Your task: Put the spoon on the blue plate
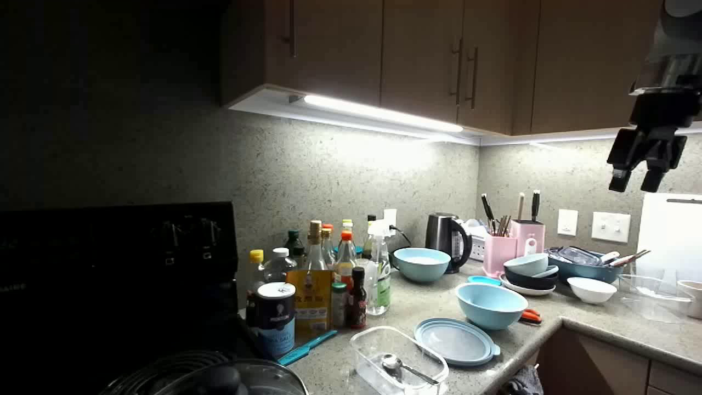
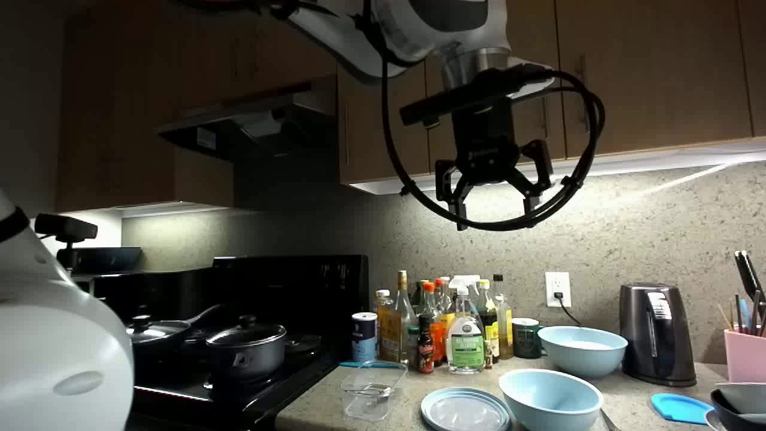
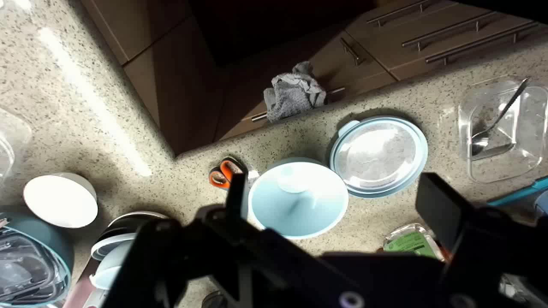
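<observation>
In both exterior views we see the black, two-fingered hand (image 2: 495, 213) high above the speckled, grey-beige counter (image 3: 188, 184), its fingers spread well apart. The shiny metal spoon (image 1: 403, 366) lies inside a clear, rectangular plastic container (image 3: 492, 173), its bowl end low between the walls and its handle running toward the rim. Near that container we find the flat, round, pale blue plate with a translucent middle and a small tab (image 3: 379, 156). On the plate's other side stands a deep, round, light-blue bowl (image 3: 297, 199); whether the two touch we cannot tell. Orange-handled scissors (image 3: 225, 172) lie just beside the bowl. In an exterior view we also make out a long, teal utensil (image 1: 307, 348) beside a cylindrical blue salt canister with a white lid (image 1: 276, 318).
</observation>
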Controlling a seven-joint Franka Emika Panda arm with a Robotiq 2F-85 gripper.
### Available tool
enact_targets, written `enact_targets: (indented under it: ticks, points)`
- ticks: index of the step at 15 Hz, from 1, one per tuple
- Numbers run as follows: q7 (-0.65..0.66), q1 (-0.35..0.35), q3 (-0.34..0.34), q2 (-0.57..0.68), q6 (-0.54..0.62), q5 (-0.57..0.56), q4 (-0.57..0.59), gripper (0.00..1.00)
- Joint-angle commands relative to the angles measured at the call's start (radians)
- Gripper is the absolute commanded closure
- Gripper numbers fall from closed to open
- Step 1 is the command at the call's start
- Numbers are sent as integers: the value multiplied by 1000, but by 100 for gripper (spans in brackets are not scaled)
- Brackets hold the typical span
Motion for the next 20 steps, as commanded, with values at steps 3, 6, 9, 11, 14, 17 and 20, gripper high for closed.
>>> enact_targets:
  ticks: [3, 6, 9, 11, 14, 17, 20]
  points:
    - [-6, -14, 10, 3, -1, 7, 2, 0]
    - [-6, -14, 10, 3, -2, 7, 2, 0]
    - [-41, -2, 9, 27, -23, -1, 26, 0]
    - [-53, 10, 24, 63, -22, -15, 47, 0]
    - [-103, 39, 59, 121, -27, -44, 81, 0]
    - [-119, 77, 117, 189, -30, -85, 117, 0]
    - [-110, 118, 190, 241, -35, -135, 133, 0]
